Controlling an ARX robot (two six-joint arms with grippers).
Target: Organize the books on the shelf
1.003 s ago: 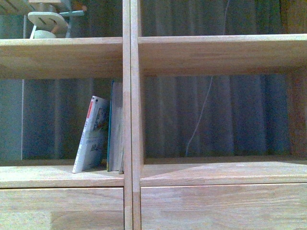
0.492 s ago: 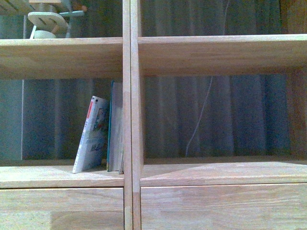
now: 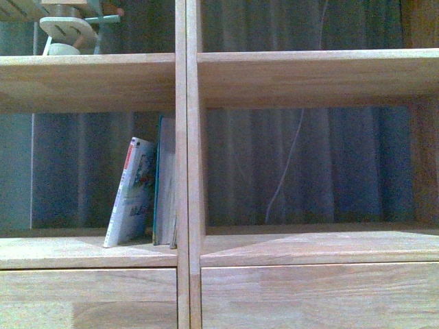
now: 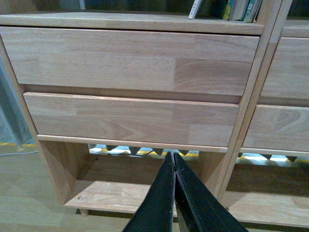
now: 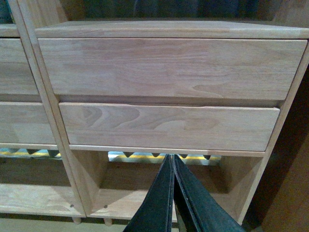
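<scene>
The white-covered book (image 3: 132, 193) stands on the board of the left column's open compartment, tilted so that its top leans against the teal book (image 3: 163, 179) beside it while its foot sits a little away. Its red spine mark is near the top, with a colourful picture on the cover. The teal book stands upright, pressed against the shelf's central post (image 3: 187, 164). In the left wrist view both books (image 4: 237, 8) show only as their lower edges, on the board above the two drawers, higher than the left hand (image 4: 174, 159) and off towards the post.

The shelf (image 3: 315, 75) is of light wood, two columns of open compartments over plank-front drawers. The compartment next to the books, across the post, shows only a thin pale cord (image 3: 285, 171) hanging behind it against a dark curtain (image 3: 343, 164). In the compartment above the books a pale wooden ornament (image 3: 67, 29) is partly in view.

The left hand has its two dark fingers pressed together, holding nothing, and points at the lower left drawer (image 4: 130, 118) from below. The right hand (image 5: 172, 162) is likewise pinched together and holds nothing, pointing at the lower right drawer (image 5: 166, 125). Beneath each hand lies the open bottom compartment of the shelf, and beyond it a yellow-striped floor (image 5: 145, 156).
</scene>
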